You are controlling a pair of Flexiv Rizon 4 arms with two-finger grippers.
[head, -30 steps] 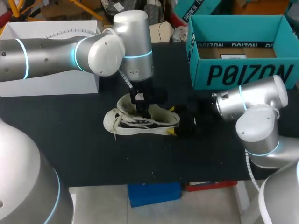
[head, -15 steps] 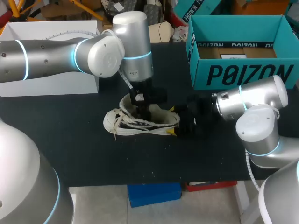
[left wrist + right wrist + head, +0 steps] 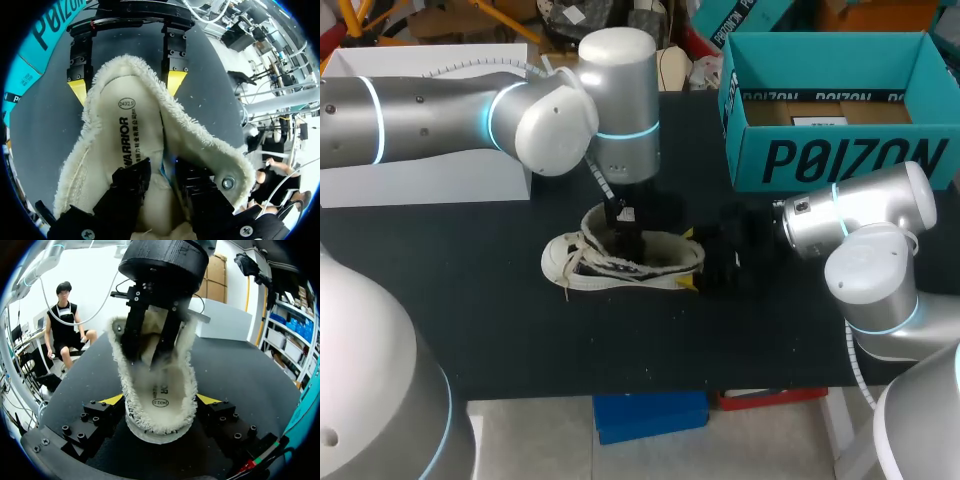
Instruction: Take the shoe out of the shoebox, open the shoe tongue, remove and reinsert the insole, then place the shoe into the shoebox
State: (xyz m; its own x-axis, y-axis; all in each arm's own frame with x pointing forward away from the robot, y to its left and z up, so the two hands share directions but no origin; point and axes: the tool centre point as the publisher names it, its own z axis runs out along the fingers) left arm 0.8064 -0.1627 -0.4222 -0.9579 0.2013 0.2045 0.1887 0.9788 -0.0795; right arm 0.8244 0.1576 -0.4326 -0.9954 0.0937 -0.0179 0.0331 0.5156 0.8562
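Left gripper [image 3: 161,172]: shifted toward 3 o'clock, now sunk into shoe [image 3: 620,265] over seated insole [image 3: 117,135], grip cannot be told; right gripper [image 3: 160,399], at shoe's 3 o'clock, clamped on its heel; insole step likely in hand.

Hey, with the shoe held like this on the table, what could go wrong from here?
The left end effector reaches deep inside the shoe, so pulling up may lift the whole shoe rather than just the insole. The right end effector grips only the fluffy heel, which might slip free.
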